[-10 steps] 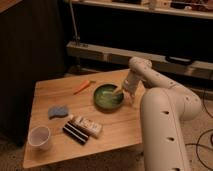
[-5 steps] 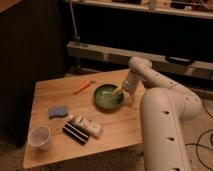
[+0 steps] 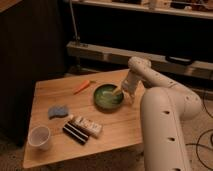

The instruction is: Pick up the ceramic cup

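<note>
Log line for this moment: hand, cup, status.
hand: at camera-right rim of green bowl | ceramic cup: upright, near-left corner of table, apart from hand | status: cup not grasped

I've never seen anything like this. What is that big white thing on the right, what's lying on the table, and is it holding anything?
The big white shape is a robot arm. There is only one view, from a camera looking down past the arm at a wooden table. At the arm's end is its gripper, a two-finger hand, placed at the right rim of a green bowl. It is not holding anything. Also on the table are a carrot, a blue sponge, and a white packet beside a dark packet. A small white cup stands at the near left corner, far from the gripper.
</note>
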